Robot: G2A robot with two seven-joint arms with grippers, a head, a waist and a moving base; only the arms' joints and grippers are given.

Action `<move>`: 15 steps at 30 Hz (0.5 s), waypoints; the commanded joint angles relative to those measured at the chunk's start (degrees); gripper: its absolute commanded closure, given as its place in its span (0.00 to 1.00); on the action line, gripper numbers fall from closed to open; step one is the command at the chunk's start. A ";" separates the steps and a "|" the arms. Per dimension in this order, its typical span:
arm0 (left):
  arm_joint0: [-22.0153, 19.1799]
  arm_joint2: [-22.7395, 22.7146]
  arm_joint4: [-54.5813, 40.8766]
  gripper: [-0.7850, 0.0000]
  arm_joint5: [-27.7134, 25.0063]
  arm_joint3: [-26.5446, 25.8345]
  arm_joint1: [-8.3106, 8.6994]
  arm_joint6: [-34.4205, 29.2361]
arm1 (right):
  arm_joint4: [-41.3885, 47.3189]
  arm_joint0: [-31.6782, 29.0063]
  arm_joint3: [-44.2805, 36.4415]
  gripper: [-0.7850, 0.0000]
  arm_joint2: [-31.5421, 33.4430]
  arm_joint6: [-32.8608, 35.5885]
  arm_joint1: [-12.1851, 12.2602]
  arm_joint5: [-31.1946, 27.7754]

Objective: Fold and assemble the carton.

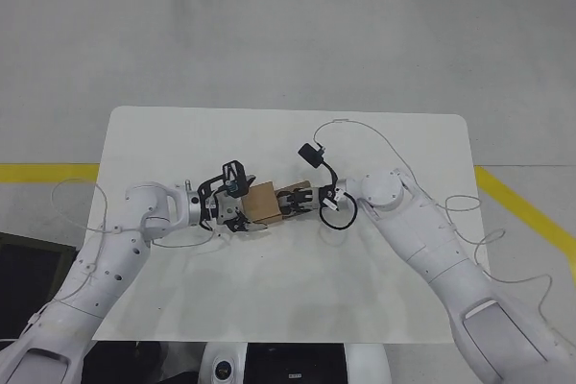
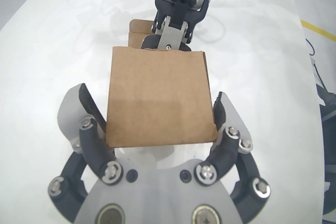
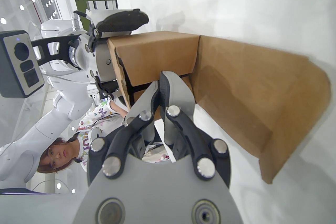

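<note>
Carton (image 1: 262, 202) on white table (image 1: 298, 298), grey floor (image 1: 269, 58)

Both arms reach inward over the table, elbows out, and their wrists meet near the middle. The left arm (image 1: 125, 252) comes in low and level. Its left gripper (image 2: 151, 90) is spread wide, with a padded finger (image 2: 90, 107) pressed against each side of the carton (image 2: 160, 96). The right arm (image 1: 432, 245) faces it. The fingers of the right gripper (image 3: 160, 79) are drawn almost together, their tips at the carton's open end.
</note>
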 commanded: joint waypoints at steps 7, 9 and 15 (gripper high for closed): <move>-0.15 -0.02 0.39 0.00 -0.42 0.19 -0.06 -0.01 | 0.37 1.15 1.57 1.00 -1.78 3.15 -1.01 -1.46; -0.18 -0.02 0.42 0.00 -0.50 0.25 -0.07 -0.09 | 0.67 1.43 2.30 1.00 -1.70 2.76 -1.18 -1.88; -0.26 -0.16 0.50 0.00 -1.02 0.28 -0.05 -0.28 | -0.18 0.83 2.00 1.00 1.00 1.46 -0.14 -2.05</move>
